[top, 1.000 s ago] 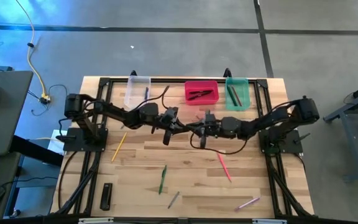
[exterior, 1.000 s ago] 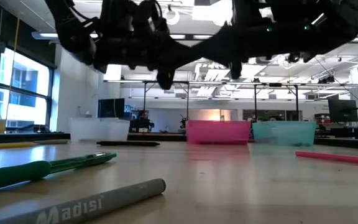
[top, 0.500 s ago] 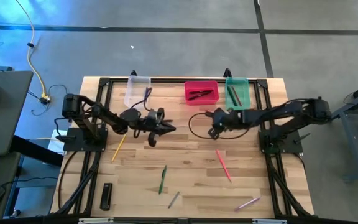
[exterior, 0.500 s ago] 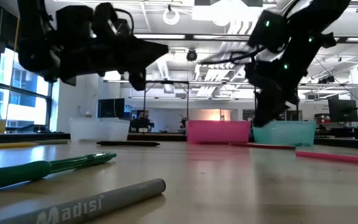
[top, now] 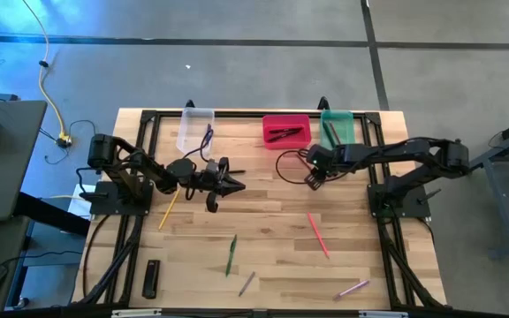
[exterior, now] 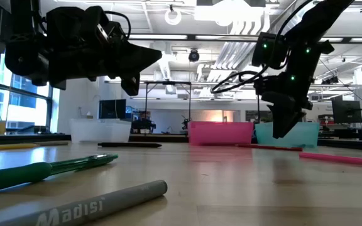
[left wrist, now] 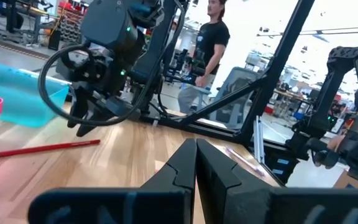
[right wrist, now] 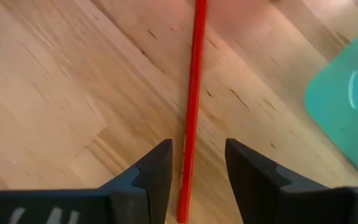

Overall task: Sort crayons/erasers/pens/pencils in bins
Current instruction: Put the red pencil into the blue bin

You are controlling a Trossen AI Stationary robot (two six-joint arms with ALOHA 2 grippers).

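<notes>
Lying near the counter's (top: 369, 265) front edge are a green pen (top: 231, 254) and grey pen (top: 247, 283). Farther back, left jaws (top: 237, 184) are closed empty; right jaws (right wrist: 197, 165) partly open over a thin red pencil (right wrist: 191, 118) beside the translucent green bin (top: 338, 131).

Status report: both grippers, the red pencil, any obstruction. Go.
Right gripper open, poised over red pencil lying on the table beside green bin. Left gripper shut, empty, waiting mid-table. Nothing in the way.

Red pencil (right wrist: 191, 106) flat by green bin (right wrist: 347, 99); approx 6 sticks loose
</notes>
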